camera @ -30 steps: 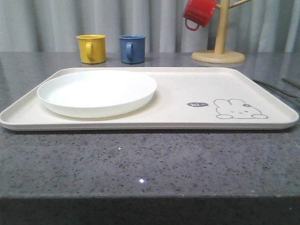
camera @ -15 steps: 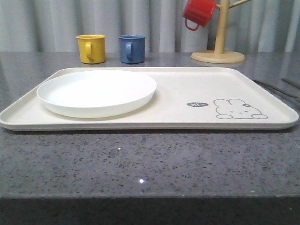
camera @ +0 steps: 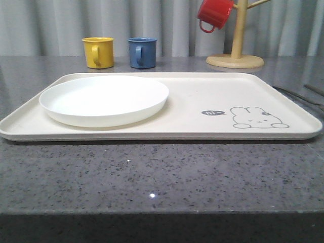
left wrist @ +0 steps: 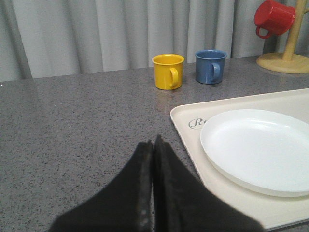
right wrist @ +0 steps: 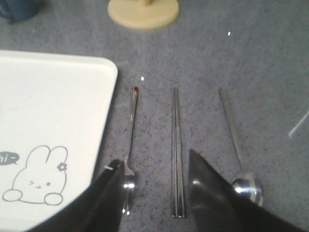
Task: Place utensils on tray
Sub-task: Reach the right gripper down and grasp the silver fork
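Utensils: fork (right wrist: 129, 145), chopsticks (right wrist: 176, 154) and spoon (right wrist: 239, 150) lie side by side on the bench beyond the tray (right wrist: 53, 111)'s right edge, handles pointing away.
Right gripper (right wrist: 157, 186): half open, straddling the chopsticks' near end; nearer arm.
Left gripper (left wrist: 153, 150): closed, empty, off the tray's left edge.
Change: front view matches a second ago.

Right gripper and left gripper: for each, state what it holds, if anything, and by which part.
Nothing is held. The right gripper is open above the chopsticks, which lie on the table between the fork and spoon. The left gripper is shut and empty.
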